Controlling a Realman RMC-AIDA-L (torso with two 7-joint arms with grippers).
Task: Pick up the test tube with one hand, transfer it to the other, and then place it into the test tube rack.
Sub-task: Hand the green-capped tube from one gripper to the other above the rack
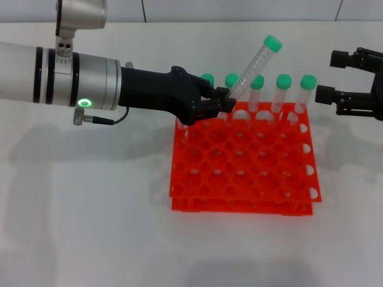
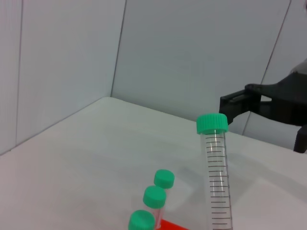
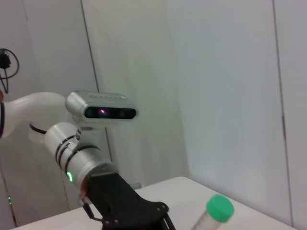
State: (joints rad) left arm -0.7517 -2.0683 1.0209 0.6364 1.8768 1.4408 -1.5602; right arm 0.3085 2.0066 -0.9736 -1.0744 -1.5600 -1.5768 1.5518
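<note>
From my seat, the left gripper (image 1: 222,100) is closed down tight on the bottom end of the tube (image 1: 254,63), which sticks up at a tilt, cap leaning up and to the right. It's hanging over the far left part of the rack (image 1: 242,161), not in any hole as far as I can see. The cap (image 2: 212,123) and the graduation marks show nicely in the left wrist view.

The right gripper (image 1: 341,78) is off to the right of the rack, well apart from the tube, fingers spread wide and holding nothing.

There's a row of other tubes (image 1: 282,92) standing upright in the far row of the rack, which sits on the white desk (image 1: 90,209). The right wrist view catches the left arm (image 3: 76,158) and the cap.
</note>
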